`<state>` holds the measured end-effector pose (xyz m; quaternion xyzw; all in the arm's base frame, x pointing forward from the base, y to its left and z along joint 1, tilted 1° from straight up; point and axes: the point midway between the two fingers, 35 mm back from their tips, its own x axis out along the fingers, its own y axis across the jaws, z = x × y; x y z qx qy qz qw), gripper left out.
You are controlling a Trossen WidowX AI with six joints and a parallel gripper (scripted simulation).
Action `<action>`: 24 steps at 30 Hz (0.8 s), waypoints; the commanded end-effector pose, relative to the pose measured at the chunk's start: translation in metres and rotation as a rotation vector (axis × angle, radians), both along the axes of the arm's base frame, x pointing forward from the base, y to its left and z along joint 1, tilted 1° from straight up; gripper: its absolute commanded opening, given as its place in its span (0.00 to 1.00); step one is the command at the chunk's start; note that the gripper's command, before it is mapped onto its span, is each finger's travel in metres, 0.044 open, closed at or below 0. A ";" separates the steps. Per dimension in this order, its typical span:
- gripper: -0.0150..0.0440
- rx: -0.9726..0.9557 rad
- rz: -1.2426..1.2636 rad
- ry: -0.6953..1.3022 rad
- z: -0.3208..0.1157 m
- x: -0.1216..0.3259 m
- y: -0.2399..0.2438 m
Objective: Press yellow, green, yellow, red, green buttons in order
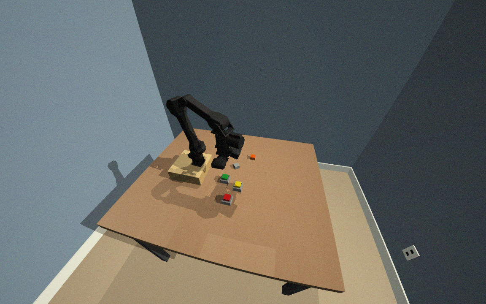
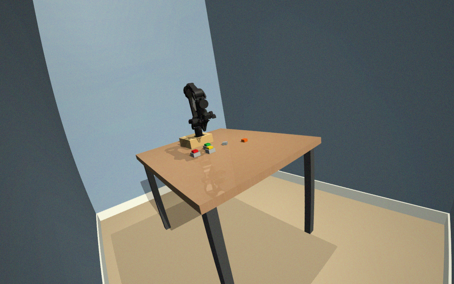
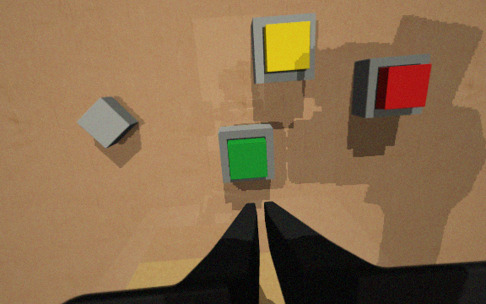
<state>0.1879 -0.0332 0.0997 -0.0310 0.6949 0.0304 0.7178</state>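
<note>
My gripper point(image 3: 260, 211) point(image 2: 204, 130) is shut with nothing between its fingers. It hangs above the table, and its tips appear just below the green button in the wrist view. The green button point(image 1: 225, 176) point(image 2: 207, 144) point(image 3: 247, 159) sits on a grey base and stands up. The yellow button point(image 1: 238, 184) point(image 2: 209, 147) point(image 3: 288, 46) is raised and lies beyond the green one in the wrist view. The red button point(image 1: 227, 197) point(image 2: 194, 151) point(image 3: 407, 86) is raised, at the right in the wrist view. No button is touched.
A grey block point(image 1: 236, 166) point(image 2: 224, 143) point(image 3: 105, 122) lies left of the green button in the wrist view. An orange block point(image 1: 252, 156) point(image 2: 244, 140) lies farther off. The arm stands on a pale wooden base point(image 1: 184, 177) point(image 2: 196, 142) on the brown table point(image 1: 275, 226) point(image 2: 257, 158).
</note>
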 end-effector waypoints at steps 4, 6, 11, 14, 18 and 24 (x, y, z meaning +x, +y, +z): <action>0.29 0.001 -0.007 0.005 -0.053 -0.002 0.001; 0.29 0.001 -0.007 0.005 -0.063 -0.003 0.001; 0.29 0.001 -0.007 0.005 -0.064 -0.003 0.001; 0.29 0.001 -0.007 0.005 -0.069 -0.003 0.001; 0.29 0.001 -0.007 0.005 -0.076 -0.002 0.001; 0.29 0.001 -0.007 0.005 -0.086 -0.002 0.001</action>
